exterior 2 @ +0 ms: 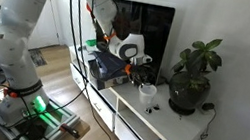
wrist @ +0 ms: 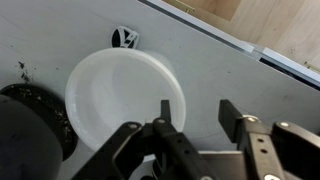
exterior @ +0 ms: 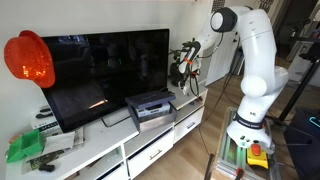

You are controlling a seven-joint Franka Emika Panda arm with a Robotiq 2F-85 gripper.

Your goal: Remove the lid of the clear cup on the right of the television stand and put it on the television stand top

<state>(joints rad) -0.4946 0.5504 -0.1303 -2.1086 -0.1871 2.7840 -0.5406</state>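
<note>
The gripper (wrist: 197, 110) is closest, with its two black fingers (wrist: 165, 125) spread apart and nothing between them. Right under it is the round white lid, sitting on the clear cup (exterior 2: 147, 96). The cup stands on the white television stand (exterior 2: 160, 136), just beside the potted plant (exterior 2: 193, 76) and near the black television (exterior 2: 144, 28).
</note>
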